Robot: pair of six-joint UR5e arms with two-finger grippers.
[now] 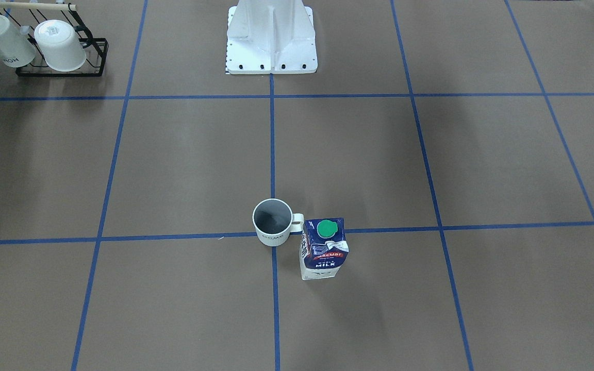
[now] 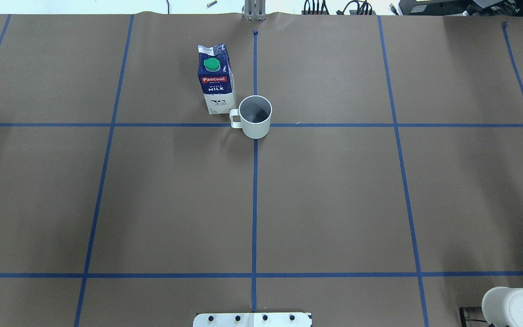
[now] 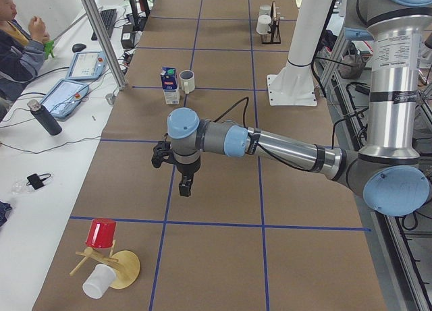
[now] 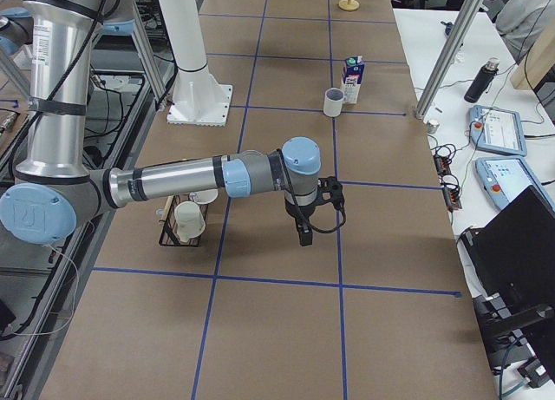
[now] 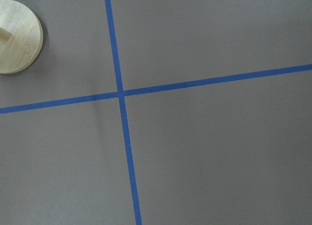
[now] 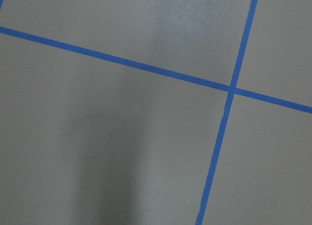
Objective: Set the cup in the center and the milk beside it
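The cup (image 2: 255,117), a white mug with a dark inside, stands upright on the centre crossing of the blue tape lines (image 2: 255,154) and covers it. Its handle points toward the milk (image 2: 216,79), a blue and white carton with a green cap that stands upright close beside it. Both also show in the front view: the cup (image 1: 272,222) and the milk (image 1: 324,250). My left gripper (image 3: 185,187) hangs over bare table far from them. My right gripper (image 4: 303,236) does the same at the other end. I cannot tell whether either is open or shut.
A black wire rack (image 1: 88,64) with two white mugs stands near the robot base (image 1: 271,38). A red cup (image 3: 101,233) and a wooden stand (image 3: 125,269) sit at the left end. Operators and tablets (image 3: 64,95) are along the far side.
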